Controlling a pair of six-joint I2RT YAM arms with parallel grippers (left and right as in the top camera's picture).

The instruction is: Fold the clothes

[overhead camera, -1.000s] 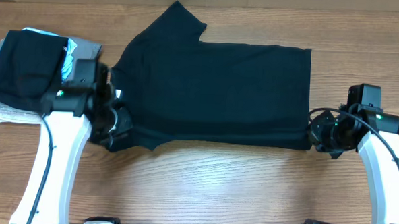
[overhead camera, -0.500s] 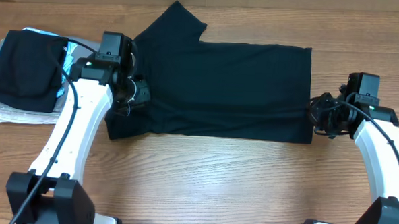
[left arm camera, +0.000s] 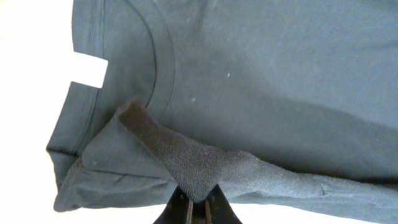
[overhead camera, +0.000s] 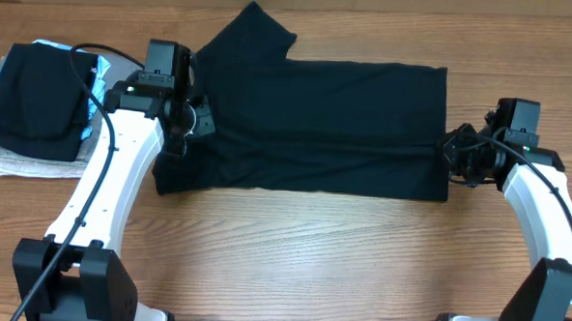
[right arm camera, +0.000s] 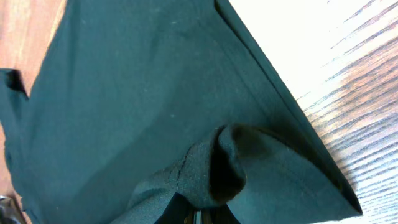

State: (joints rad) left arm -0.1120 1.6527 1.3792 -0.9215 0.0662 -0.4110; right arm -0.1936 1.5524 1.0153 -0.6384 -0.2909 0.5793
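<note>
The black T-shirt (overhead camera: 317,113) lies spread sideways on the wooden table, neck to the left, one sleeve (overhead camera: 248,33) pointing to the back. My left gripper (overhead camera: 184,129) is shut on a pinch of fabric beside the collar. In the left wrist view the gripper (left arm camera: 199,202) holds a raised peak of cloth, with the white neck label (left arm camera: 87,70) just beyond. My right gripper (overhead camera: 451,153) is shut on the hem end of the shirt. In the right wrist view the gripper (right arm camera: 198,214) grips a bunched fold of the shirt (right arm camera: 124,93).
A pile of folded garments sits at the far left: a black one (overhead camera: 37,101) on top, light blue (overhead camera: 98,83) showing under it, grey-beige (overhead camera: 15,163) at the bottom. Bare wooden table (overhead camera: 291,258) runs along the front.
Both grippers have moved toward the back of the table with the shirt's front edge, laying it over the body. The left arm moved back, still holding the cloth beside the collar.
</note>
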